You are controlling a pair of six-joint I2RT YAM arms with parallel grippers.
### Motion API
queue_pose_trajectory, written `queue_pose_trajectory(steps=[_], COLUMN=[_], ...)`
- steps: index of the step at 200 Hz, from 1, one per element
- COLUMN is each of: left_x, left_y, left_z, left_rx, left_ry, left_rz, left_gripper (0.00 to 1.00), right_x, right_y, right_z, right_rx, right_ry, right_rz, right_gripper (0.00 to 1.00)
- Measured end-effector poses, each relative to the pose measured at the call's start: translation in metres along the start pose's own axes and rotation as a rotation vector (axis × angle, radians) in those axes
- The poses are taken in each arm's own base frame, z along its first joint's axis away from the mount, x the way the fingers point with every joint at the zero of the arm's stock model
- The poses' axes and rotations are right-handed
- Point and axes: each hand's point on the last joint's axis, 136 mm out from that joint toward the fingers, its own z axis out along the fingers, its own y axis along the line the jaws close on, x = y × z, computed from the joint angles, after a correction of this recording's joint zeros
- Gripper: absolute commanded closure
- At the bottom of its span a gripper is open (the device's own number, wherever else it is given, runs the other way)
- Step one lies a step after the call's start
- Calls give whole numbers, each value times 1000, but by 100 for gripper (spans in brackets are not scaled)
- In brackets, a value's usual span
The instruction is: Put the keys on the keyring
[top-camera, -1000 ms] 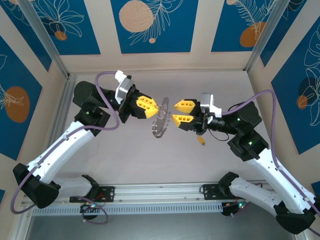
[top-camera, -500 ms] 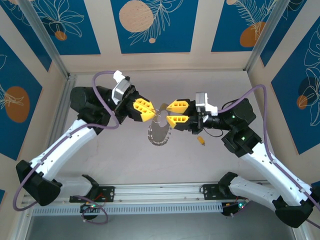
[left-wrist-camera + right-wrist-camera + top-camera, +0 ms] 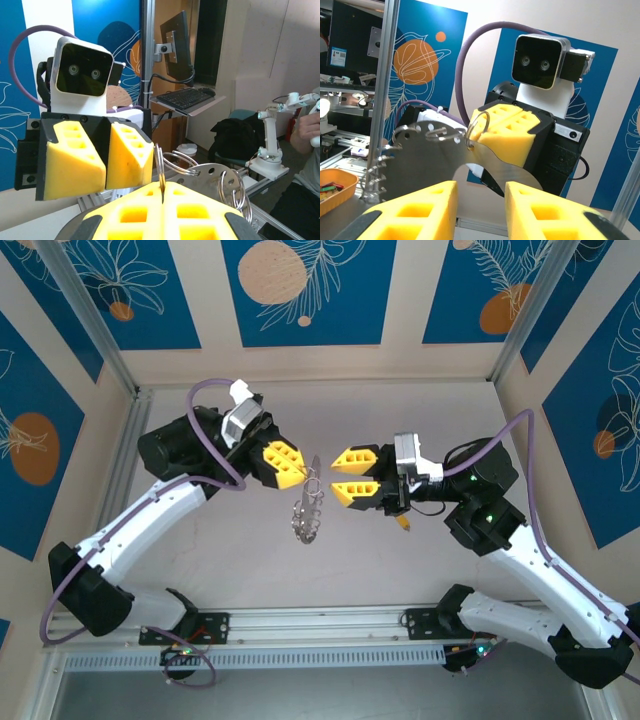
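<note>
Since half a second ago the keyring (image 3: 306,512) has swung from showing its broad face to nearly edge-on in the overhead view, and the right pincer (image 3: 337,473) has hardly moved sideways

Left pincer (image 3: 297,471) is clamped on the keyring's top edge, its yellow foam-like, grid-pocketed fingers pressed together on the thin metal (image 3: 162,186). From the right wrist view the keyring (image 3: 430,165) is a flat, dull grey, curved plate with small holes and wire rings along its rim, hanging above the middle of the pale worktop (image 3: 240,560). Right pincer (image 3: 480,202) stands just right of it, blocky yellow fingers apart, nothing between them. One tiny yellow-orange key (image 3: 403,523) lies on the worktop under the right wrist, well apart from the keyring
</note>
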Motion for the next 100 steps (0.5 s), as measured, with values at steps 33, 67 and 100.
queue_pose_trajectory(steps=[33, 67, 100], left_x=[-5, -7, -8], left_y=[-10, -17, -17], left_z=[8, 16, 20], left_rx=[39, 82, 98], left_ry=[11, 27, 28], left_rz=[18, 11, -3], left_gripper=[100, 100, 100], right_x=[0, 3, 6], right_y=[1, 1, 4], right_z=[1, 1, -1], right_rx=[-1, -3, -5], right_ry=[-1, -1, -1], right_rz=[-17, -32, -39], right_gripper=[72, 72, 72])
